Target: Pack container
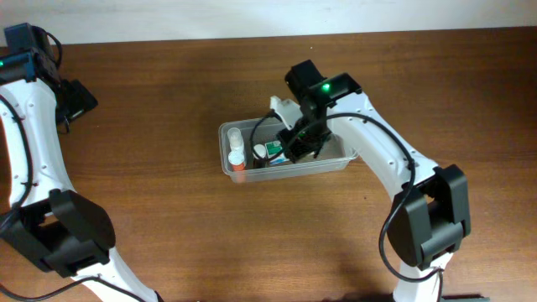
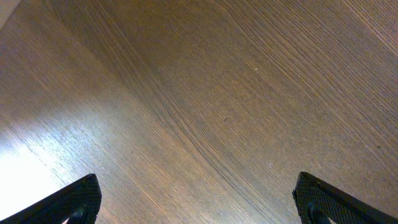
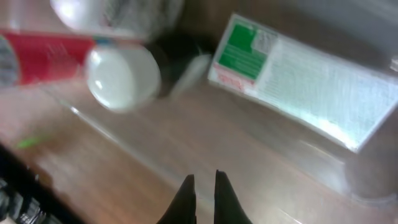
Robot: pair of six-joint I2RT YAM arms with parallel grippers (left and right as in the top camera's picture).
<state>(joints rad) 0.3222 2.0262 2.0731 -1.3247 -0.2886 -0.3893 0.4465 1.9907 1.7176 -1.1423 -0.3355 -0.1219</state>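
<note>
The clear plastic container [image 1: 228,131] stands at the table's middle. Inside it lie small bottles [image 1: 237,153] at the left end and a green-and-white carton [image 1: 270,151]. My right gripper [image 1: 300,143] is above the container, to the right of the carton. In the right wrist view its fingers [image 3: 204,180] are nearly together with nothing between them, over the container's bare floor [image 3: 186,137]. A red-labelled bottle with a white cap [image 3: 121,74] and the carton [image 3: 292,81] lie ahead of them. My left gripper [image 1: 75,101] is open and empty at the far left.
The left wrist view shows only bare wooden table between the open fingers [image 2: 199,186]. The right arm reaches across the container's back rim. A white part [image 1: 284,107] is fixed to my right gripper.
</note>
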